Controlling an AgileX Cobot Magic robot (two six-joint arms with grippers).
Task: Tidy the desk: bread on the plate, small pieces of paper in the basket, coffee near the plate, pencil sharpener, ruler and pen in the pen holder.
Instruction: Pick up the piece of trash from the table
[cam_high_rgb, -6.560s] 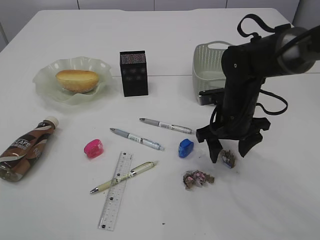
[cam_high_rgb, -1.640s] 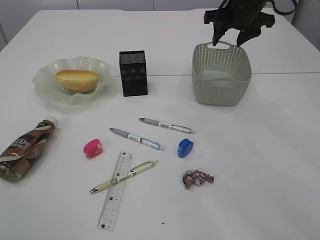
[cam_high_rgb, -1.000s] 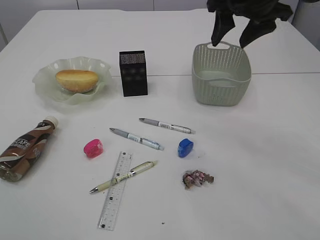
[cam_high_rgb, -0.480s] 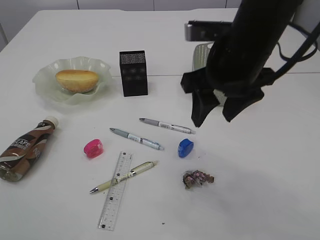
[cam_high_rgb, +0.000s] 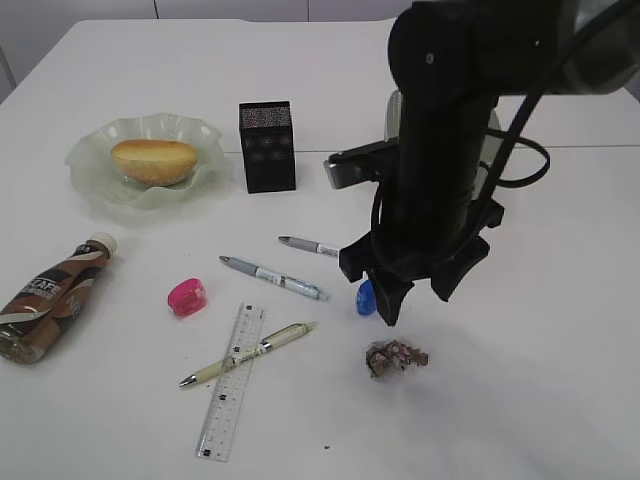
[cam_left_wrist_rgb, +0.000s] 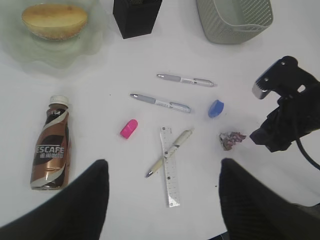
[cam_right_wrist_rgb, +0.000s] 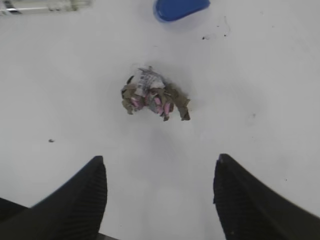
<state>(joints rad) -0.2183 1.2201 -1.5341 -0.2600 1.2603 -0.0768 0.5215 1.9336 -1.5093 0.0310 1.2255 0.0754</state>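
Right gripper (cam_high_rgb: 415, 297) held pointing straight down above crumpled paper scrap (cam_high_rgb: 396, 357), jaws spread apart, nothing held. Left gripper (cam_left_wrist_rgb: 160, 197) raised high over desk (cam_high_rgb: 560, 380), fingers parted, empty. Scrap seen as wrinkled brown-pink wad lying beside glossy blue pencil sharpener (cam_right_wrist_rgb: 180, 8). Perforated grey-green basket (cam_left_wrist_rgb: 235, 20) located behind, well apart.

The right gripper (cam_high_rgb: 414, 297) hangs with jaws spread above a crumpled paper scrap (cam_high_rgb: 395, 357), bare worktop (cam_high_rgb: 540, 380) on most sides of it. The nearest obstacle is the blue sharpener (cam_right_wrist_rgb: 180, 8), near the scrap at 12 o'clock. From 3 to 6 o'clock of the scrap the worktop lies bare. Pens (cam_high_rgb: 273, 277) and the ruler (cam_high_rgb: 230, 381) crowd 9 o'clock.
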